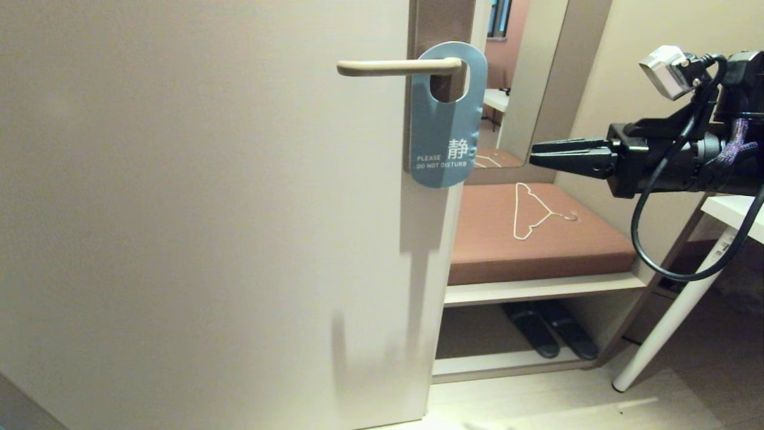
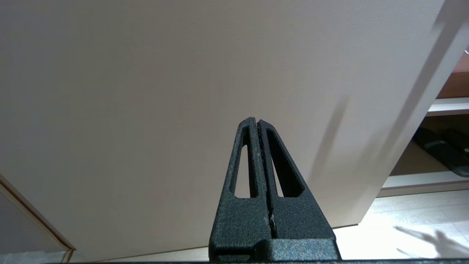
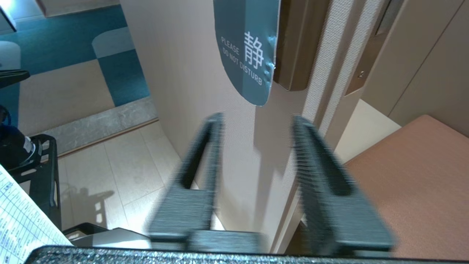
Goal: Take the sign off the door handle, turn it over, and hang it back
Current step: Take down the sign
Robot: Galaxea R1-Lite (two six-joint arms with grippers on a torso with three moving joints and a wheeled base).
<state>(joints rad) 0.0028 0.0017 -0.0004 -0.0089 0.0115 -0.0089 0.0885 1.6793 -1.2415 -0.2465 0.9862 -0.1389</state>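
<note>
Your right claw [image 1: 533,156] reaches in from the frame's right, fingers spread and empty, beside the sign [image 1: 446,116] hanging blue face out on the door handle [image 1: 397,67], upper centre; left claw [image 2: 257,123] pressed together.

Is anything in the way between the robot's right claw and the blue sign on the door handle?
No, nothing visible. The right claw is open in plain air to the right of the sign, which hangs on the door handle. Between them shows only the far-off mirror behind, and the right wrist view shows a clear gap up to the sign.
</note>
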